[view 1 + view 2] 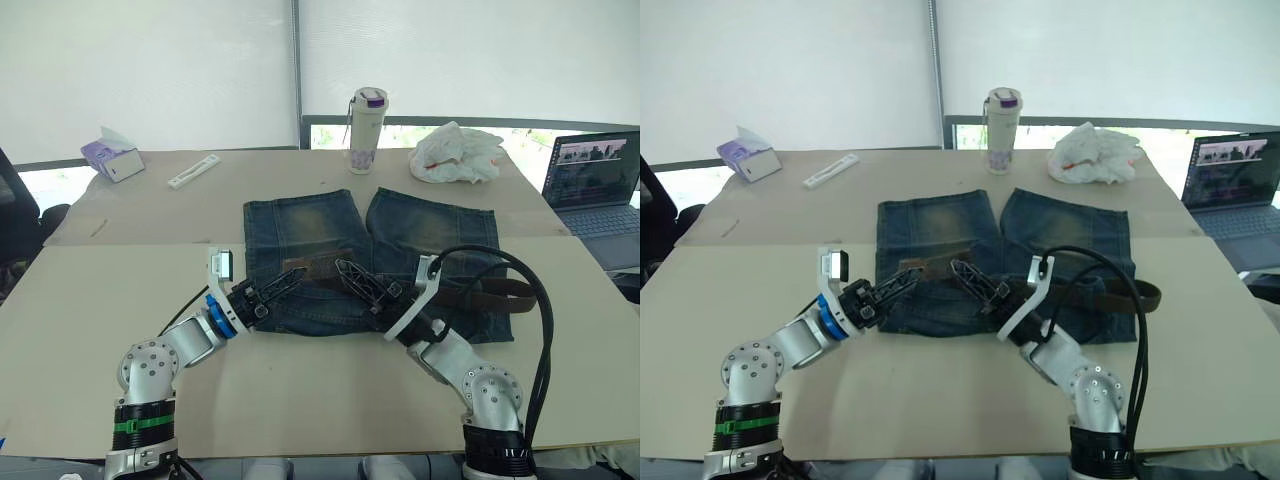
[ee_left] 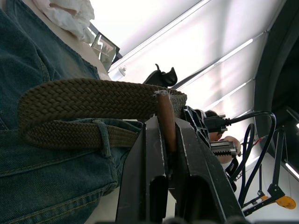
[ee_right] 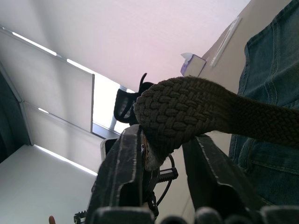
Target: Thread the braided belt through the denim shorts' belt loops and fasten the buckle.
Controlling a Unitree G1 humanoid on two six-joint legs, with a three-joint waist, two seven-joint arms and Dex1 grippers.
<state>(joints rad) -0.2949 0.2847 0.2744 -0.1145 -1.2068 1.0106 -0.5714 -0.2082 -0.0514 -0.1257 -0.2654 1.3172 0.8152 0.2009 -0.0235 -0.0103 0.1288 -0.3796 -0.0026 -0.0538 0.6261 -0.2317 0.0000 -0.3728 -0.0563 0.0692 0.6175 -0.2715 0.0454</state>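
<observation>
We saw 1 bottle (image 1: 367, 117) with a purple lid beside a crumpled white bag (image 1: 457, 153). A tissue box (image 1: 112, 157), a white strip (image 1: 193, 171) and an open laptop (image 1: 594, 185) sat farther out.

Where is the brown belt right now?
The braided belt lies across the waistband of the denim shorts, near the table's front edge. Both the left gripper and the right gripper pinch it mid-waistband.
</observation>
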